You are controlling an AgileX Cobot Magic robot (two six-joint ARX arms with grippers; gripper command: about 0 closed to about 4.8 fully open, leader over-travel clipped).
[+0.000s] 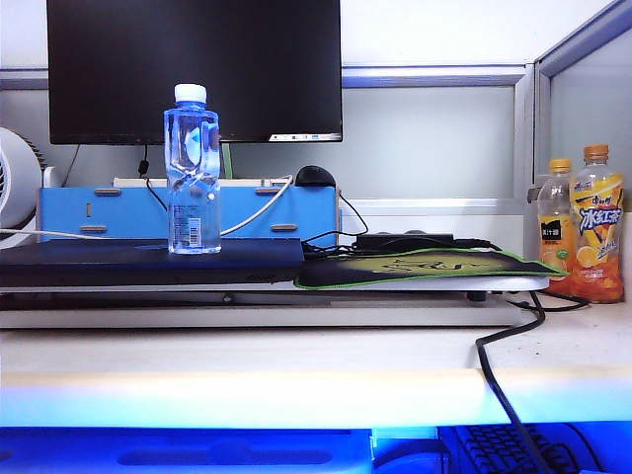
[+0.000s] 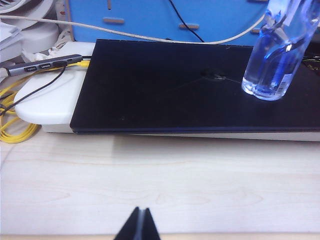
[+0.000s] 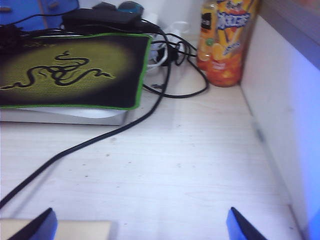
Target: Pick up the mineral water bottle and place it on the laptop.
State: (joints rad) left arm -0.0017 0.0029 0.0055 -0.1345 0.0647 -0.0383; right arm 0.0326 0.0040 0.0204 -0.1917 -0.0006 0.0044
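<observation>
Bottle count: one mineral water bottle [image 1: 193, 173] on laptop [image 1: 148, 262]; left gripper [image 2: 138, 225] jaws closed, right gripper [image 3: 140, 225] jaws apart.

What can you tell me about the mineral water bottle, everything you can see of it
The mineral water bottle is clear, colourless plastic with a white screw cap, a twisted faceted body and a small barcode label near its base. It looks bluish from the surroundings. It stands upright on the dark lid of the laptop, toward the lid's right side in the exterior view, its base resting flat on it. Nothing else touches it. How full it is I cannot tell. Neither claw is near it.
</observation>
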